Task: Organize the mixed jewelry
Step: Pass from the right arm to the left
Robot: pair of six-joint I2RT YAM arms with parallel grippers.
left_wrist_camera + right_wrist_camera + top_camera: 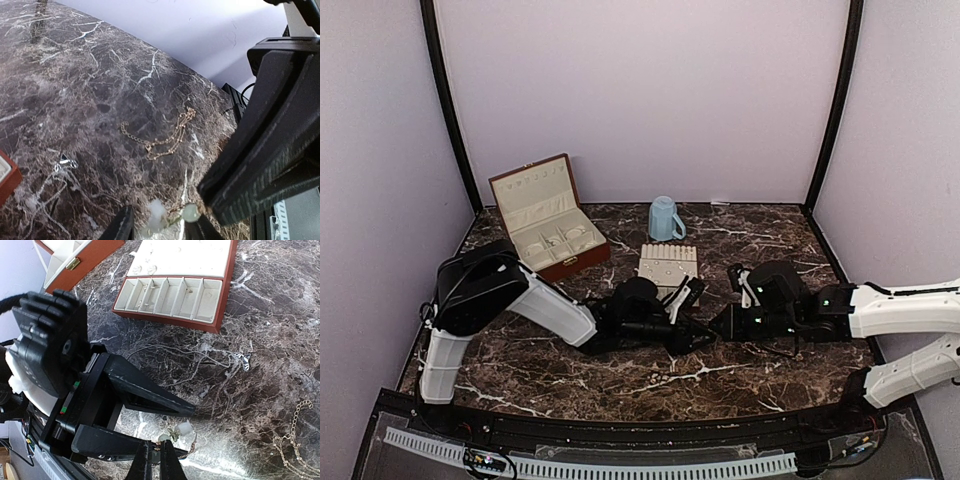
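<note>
The mixed jewelry lies on the marble. A small pearl-and-gold piece [184, 428] sits between the open fingers of my left gripper [160, 231], also seen in the left wrist view [190, 213]. My right gripper [156, 460] meets it from the opposite side, its fingers nearly together on the piece's thin gold link. A gold chain [167, 136] lies beyond, and a silver necklace with a pendant [243, 359] lies nearer the tray. In the top view both grippers, left [695, 335] and right [720, 325], meet at mid-table.
A cream slotted tray [668, 265] lies just behind the grippers. A reddish-brown cream-lined box [550, 215] stands open at the back left. A blue mug [665, 218] stands at the back centre. In the left wrist view, the right gripper's black body [270, 135] fills the right side.
</note>
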